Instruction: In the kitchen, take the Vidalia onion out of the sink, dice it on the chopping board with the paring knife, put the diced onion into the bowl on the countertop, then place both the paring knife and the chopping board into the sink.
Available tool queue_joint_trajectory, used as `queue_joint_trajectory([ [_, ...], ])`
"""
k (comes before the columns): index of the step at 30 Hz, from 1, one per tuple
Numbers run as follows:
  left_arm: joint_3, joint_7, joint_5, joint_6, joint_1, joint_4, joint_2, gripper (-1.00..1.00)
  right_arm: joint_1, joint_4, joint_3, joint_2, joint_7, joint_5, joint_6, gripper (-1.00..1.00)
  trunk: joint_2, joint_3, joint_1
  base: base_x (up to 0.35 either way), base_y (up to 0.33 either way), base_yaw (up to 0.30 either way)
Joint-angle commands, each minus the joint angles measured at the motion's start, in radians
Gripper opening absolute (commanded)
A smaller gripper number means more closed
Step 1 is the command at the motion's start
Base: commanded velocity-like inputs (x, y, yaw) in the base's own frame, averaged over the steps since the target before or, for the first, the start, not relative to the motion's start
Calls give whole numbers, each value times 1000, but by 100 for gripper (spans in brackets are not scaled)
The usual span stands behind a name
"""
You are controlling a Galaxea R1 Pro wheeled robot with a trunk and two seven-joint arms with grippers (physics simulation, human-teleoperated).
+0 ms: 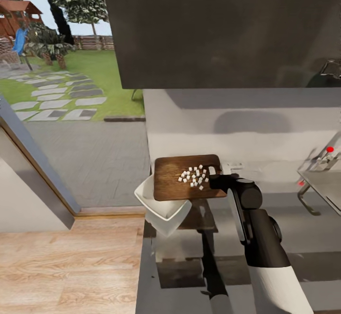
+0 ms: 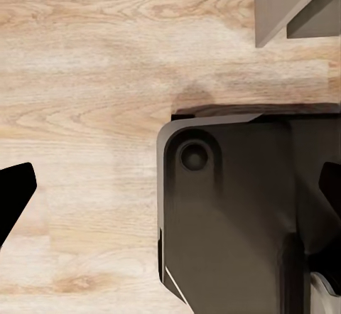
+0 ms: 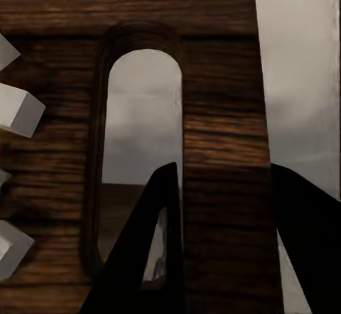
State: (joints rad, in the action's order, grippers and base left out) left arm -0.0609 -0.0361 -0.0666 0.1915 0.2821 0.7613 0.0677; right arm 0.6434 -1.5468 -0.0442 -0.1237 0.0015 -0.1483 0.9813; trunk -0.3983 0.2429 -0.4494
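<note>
The dark brown chopping board (image 1: 173, 186) hangs level above the countertop (image 1: 303, 231), with several white diced onion pieces (image 1: 194, 176) on it. My right gripper (image 1: 217, 180) is shut on the chopping board's right end by the oval hole. In the right wrist view one finger (image 3: 153, 243) passes through the hole and the other lies outside the board (image 3: 213, 58), with onion cubes (image 3: 18, 108) beside them. The white bowl (image 1: 161, 210) sits tilted partly under the board's left front corner. My left gripper (image 2: 170, 200) is open over the wooden floor. The paring knife is out of view.
The grey sink (image 1: 327, 188) with its red-tipped lever (image 1: 330, 149) lies at the right. A dark wall cabinet (image 1: 213, 30) hangs overhead. The countertop ends just left of the bowl, above wooden floor (image 1: 66, 266). A glass wall to the garden is at left.
</note>
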Motion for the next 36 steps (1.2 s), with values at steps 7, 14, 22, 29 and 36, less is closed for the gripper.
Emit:
queue_joint_trajectory([
  [7, -5, -4, -7, 2, 0, 1, 1, 100, 1, 2, -6, -3, 0, -49, 7, -100, -2, -9, -1, 0, 0, 0],
  [14, -5, -4, -7, 2, 0, 1, 1, 100, 1, 3, -6, -2, -2, -52, 9, -100, -2, -20, -1, 0, 0, 0],
  [22, -5, -4, -7, 2, 0, -4, 1, 100, 0, 4, -20, -2, -18, -53, 10, -100, -2, -33, -1, 0, 0, 0],
  [29, -5, -4, -7, 2, 0, -4, 1, 100, 0, 6, -22, -2, -22, -53, 11, -100, -2, -44, -1, 0, 0, 0],
  [36, -5, -4, -7, 2, 0, -4, 1, 100, -1, 45, -22, -1, -27, -53, 11, -100, -2, -51, -1, 0, 0, 0],
])
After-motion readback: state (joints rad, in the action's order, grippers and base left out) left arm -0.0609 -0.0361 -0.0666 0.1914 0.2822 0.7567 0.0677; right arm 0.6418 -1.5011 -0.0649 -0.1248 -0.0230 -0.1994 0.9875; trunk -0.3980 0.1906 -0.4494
